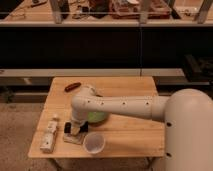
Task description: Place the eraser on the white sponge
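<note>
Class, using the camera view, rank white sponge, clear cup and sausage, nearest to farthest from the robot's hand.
The hand hangs over the table's front-left.
1. white sponge, directly beneath.
2. clear cup, front edge.
3. sausage, far back edge.

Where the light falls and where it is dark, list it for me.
Camera view: warm light falls evenly on the wooden table, and the shelving behind lies in deep shadow. Camera view: the white arm is brightest, with the gripper low over the white sponge, beside the eraser.

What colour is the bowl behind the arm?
The bowl is green, camera view; the gripper is at the white sponge.
</note>
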Available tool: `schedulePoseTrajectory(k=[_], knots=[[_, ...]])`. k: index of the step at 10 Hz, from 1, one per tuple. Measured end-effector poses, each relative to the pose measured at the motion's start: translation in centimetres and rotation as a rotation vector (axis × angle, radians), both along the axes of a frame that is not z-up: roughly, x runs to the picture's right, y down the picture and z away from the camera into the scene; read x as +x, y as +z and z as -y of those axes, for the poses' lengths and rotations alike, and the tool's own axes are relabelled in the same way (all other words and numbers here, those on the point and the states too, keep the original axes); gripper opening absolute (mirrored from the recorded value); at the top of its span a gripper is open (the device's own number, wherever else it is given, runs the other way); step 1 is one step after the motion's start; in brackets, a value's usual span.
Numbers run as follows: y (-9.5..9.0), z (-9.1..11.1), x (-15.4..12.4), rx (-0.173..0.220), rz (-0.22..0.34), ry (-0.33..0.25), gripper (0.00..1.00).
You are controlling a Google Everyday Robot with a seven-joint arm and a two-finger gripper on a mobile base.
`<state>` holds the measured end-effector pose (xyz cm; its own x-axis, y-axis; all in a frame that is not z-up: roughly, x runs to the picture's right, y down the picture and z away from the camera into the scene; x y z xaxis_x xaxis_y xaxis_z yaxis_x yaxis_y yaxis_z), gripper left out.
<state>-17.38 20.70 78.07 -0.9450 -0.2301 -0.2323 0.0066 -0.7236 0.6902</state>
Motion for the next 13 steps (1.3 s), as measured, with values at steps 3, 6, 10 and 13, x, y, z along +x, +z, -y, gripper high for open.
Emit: schedulePoseTrajectory(k=[3, 6, 10, 13], knots=[[-1.0, -1.3, -1.0, 0.025, 0.032, -0.067, 0.11], [-1.3, -1.9, -1.3, 0.02, 0.041, -0.079, 0.0], [-1.4, -2.3, -1.6, 0.0, 0.061, -0.089, 0.18], [-1.4, -2.4, -1.7, -0.008, 0.068, -0.093, 0.5]])
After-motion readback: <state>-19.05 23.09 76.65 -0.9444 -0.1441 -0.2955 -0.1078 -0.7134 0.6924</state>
